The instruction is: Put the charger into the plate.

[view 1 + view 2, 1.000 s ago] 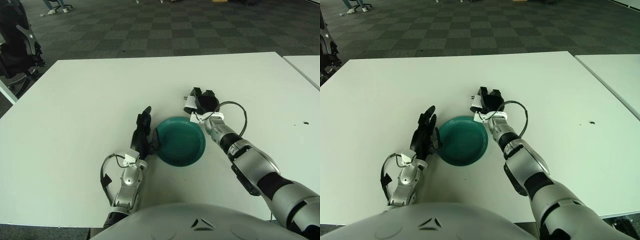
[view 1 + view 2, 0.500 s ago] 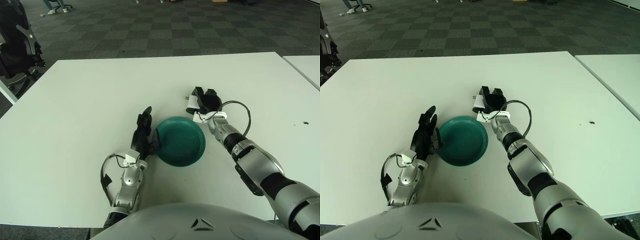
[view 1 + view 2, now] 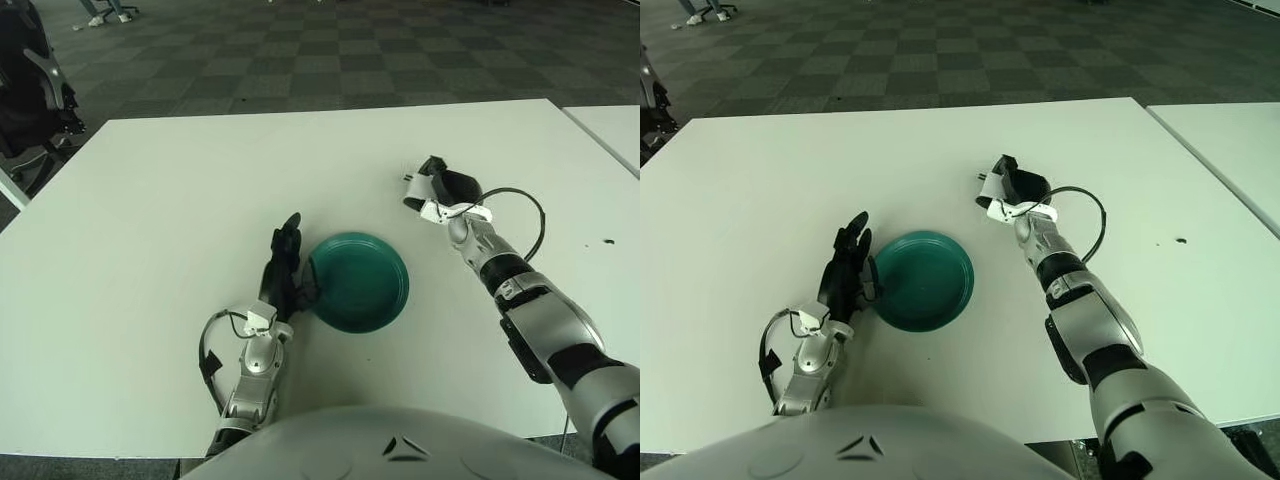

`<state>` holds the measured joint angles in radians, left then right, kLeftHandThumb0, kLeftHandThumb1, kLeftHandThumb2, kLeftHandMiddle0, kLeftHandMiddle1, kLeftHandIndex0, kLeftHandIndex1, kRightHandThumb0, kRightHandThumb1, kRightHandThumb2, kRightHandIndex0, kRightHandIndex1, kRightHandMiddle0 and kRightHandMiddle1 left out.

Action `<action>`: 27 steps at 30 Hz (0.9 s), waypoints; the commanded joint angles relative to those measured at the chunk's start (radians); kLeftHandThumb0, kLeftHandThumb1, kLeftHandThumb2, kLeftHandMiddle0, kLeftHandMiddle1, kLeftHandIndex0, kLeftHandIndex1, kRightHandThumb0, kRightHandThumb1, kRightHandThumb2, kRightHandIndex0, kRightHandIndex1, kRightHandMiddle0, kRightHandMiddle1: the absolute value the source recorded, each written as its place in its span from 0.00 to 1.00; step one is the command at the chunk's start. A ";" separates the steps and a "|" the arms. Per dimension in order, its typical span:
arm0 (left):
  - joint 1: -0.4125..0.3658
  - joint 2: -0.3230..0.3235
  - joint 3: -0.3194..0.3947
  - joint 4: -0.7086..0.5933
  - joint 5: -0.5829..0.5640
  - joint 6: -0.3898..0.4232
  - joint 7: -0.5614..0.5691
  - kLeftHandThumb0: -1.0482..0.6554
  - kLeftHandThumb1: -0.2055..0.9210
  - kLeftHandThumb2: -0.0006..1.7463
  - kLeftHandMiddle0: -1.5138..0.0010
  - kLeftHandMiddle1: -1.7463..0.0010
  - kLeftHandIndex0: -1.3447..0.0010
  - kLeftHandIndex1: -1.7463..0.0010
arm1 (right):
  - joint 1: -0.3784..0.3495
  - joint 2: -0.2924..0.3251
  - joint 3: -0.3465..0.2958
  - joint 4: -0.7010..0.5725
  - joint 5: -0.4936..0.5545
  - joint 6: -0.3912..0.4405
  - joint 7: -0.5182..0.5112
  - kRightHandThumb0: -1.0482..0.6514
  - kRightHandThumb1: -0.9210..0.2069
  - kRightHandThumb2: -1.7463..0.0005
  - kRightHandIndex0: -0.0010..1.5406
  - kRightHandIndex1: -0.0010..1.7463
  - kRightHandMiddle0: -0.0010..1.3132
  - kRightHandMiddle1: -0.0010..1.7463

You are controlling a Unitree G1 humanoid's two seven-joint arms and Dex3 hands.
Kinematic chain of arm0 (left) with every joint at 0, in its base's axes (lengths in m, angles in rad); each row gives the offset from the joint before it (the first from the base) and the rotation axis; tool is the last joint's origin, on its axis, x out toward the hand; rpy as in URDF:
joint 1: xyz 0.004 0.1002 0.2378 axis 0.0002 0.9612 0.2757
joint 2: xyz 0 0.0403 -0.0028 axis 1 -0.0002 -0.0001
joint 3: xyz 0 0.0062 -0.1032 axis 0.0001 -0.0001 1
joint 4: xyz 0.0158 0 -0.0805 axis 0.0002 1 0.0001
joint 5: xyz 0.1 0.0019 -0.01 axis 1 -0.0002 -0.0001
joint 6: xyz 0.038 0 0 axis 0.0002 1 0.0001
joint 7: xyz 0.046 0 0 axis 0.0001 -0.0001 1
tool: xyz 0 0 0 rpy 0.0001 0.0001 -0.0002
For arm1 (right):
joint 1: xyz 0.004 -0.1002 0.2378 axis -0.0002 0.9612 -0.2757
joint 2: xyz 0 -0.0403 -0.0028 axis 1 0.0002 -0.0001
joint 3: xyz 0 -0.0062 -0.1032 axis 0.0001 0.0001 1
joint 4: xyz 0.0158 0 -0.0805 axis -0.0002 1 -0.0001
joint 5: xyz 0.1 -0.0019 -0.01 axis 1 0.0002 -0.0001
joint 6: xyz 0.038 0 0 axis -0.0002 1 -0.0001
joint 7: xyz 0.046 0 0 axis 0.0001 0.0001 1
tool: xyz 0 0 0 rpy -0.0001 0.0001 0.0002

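A white table fills most of the view, with a dark checkered carpet floor behind it. A round green plate lies on the table near the front, a little right of centre, and nothing lies in it.

The left hand rests on the table just beside the plate's left rim. Its dark fingers are stretched out straight, pointing away from the robot, and they hold nothing.

The right hand is out over the table, beyond the plate and to its right, well apart from the rim. Its fingers are curled around a small white charger, which sticks out on the hand's left side with its metal prongs pointing left. The charger is in this grasp, not in the plate. A thin black cable loops beside the right wrist and forearm.

At the far left edge, part of a black office chair stands on the carpet beside the table.
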<state>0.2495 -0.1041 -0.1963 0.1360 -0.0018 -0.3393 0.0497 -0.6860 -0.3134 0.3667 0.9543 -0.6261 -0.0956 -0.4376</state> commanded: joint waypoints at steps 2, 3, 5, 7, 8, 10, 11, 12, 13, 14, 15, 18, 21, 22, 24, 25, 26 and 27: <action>0.029 -0.022 0.004 0.039 -0.030 0.032 -0.020 0.11 1.00 0.59 0.89 1.00 1.00 0.72 | 0.111 0.028 -0.054 -0.472 0.003 0.145 0.059 0.35 0.06 0.65 0.68 1.00 0.60 1.00; 0.028 -0.021 0.004 0.041 -0.031 0.030 -0.021 0.11 1.00 0.59 0.89 1.00 1.00 0.71 | 0.125 0.033 -0.055 -0.508 -0.004 0.160 0.062 0.35 0.06 0.65 0.67 1.00 0.60 1.00; 0.025 -0.019 0.006 0.048 -0.035 0.022 -0.026 0.11 1.00 0.59 0.89 1.00 1.00 0.71 | 0.152 0.047 -0.048 -0.567 -0.023 0.184 0.060 0.35 0.07 0.65 0.66 1.00 0.60 1.00; 0.023 -0.017 0.007 0.054 -0.038 0.016 -0.029 0.11 1.00 0.59 0.89 1.00 1.00 0.71 | 0.182 0.059 -0.038 -0.629 -0.040 0.207 0.063 0.35 0.08 0.64 0.66 1.00 0.60 1.00; 0.023 -0.016 0.007 0.055 -0.039 0.015 -0.030 0.11 1.00 0.59 0.89 1.00 1.00 0.71 | 0.193 0.062 -0.034 -0.655 -0.047 0.218 0.068 0.36 0.19 0.54 0.65 1.00 0.52 1.00; 0.022 -0.015 0.008 0.057 -0.040 0.013 -0.032 0.11 1.00 0.59 0.89 1.00 1.00 0.71 | 0.209 0.065 -0.029 -0.688 -0.054 0.224 0.075 0.36 0.30 0.45 0.64 1.00 0.45 1.00; 0.022 -0.015 0.010 0.057 -0.041 0.012 -0.032 0.11 1.00 0.59 0.89 1.00 1.00 0.71 | 0.225 0.067 -0.018 -0.705 -0.054 0.208 0.078 0.36 0.34 0.41 0.64 1.00 0.43 1.00; 0.022 -0.015 0.011 0.058 -0.042 0.012 -0.032 0.11 1.00 0.59 0.89 1.00 1.00 0.71 | 0.238 0.068 -0.011 -0.720 -0.055 0.197 0.082 0.36 0.36 0.39 0.63 1.00 0.41 1.00; 0.023 -0.015 0.012 0.058 -0.042 0.012 -0.030 0.11 1.00 0.59 0.89 1.00 1.00 0.71 | 0.253 0.070 -0.001 -0.735 -0.057 0.186 0.088 0.36 0.37 0.39 0.63 1.00 0.40 1.00; 0.023 -0.016 0.013 0.058 -0.042 0.012 -0.029 0.11 1.00 0.59 0.89 1.00 1.00 0.71 | 0.264 0.071 0.004 -0.746 -0.058 0.183 0.095 0.36 0.37 0.38 0.62 1.00 0.39 1.00; 0.023 -0.017 0.015 0.058 -0.042 0.014 -0.026 0.11 1.00 0.59 0.88 1.00 1.00 0.71 | 0.283 0.073 0.017 -0.764 -0.063 0.183 0.108 0.36 0.38 0.38 0.62 1.00 0.38 1.00; 0.026 -0.021 0.018 0.054 -0.044 0.021 -0.017 0.11 1.00 0.59 0.88 1.00 1.00 0.71 | 0.330 0.074 0.042 -0.825 -0.077 0.195 0.154 0.36 0.38 0.38 0.61 1.00 0.37 1.00; 0.029 -0.031 0.026 0.050 -0.049 0.032 -0.003 0.11 1.00 0.58 0.88 1.00 1.00 0.72 | 0.367 0.072 0.055 -0.882 -0.086 0.206 0.208 0.37 0.38 0.38 0.61 1.00 0.36 1.00; 0.030 -0.036 0.029 0.048 -0.052 0.037 0.003 0.11 1.00 0.58 0.88 1.00 1.00 0.71 | 0.379 0.069 0.060 -0.897 -0.087 0.204 0.226 0.36 0.38 0.37 0.62 1.00 0.37 1.00; 0.032 -0.046 0.037 0.045 -0.057 0.048 0.019 0.11 1.00 0.58 0.87 0.99 1.00 0.70 | 0.402 0.060 0.074 -0.924 -0.091 0.196 0.265 0.36 0.39 0.36 0.64 1.00 0.37 1.00; 0.033 -0.049 0.039 0.044 -0.059 0.051 0.024 0.11 1.00 0.58 0.87 0.99 1.00 0.70 | 0.411 0.056 0.079 -0.936 -0.096 0.193 0.279 0.36 0.40 0.36 0.65 1.00 0.37 1.00; 0.033 -0.051 0.040 0.043 -0.060 0.053 0.028 0.12 1.00 0.58 0.87 0.99 1.00 0.70 | 0.418 0.054 0.082 -0.945 -0.100 0.192 0.291 0.36 0.40 0.36 0.65 1.00 0.38 1.00; 0.033 -0.053 0.041 0.042 -0.061 0.055 0.034 0.12 1.00 0.58 0.86 0.99 1.00 0.70 | 0.429 0.050 0.090 -0.958 -0.110 0.189 0.305 0.36 0.40 0.36 0.66 1.00 0.38 1.00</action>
<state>0.2521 -0.1067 -0.1766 0.1465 -0.0482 -0.3379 0.0531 -0.2741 -0.2372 0.4522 0.0390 -0.7066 0.0935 -0.1696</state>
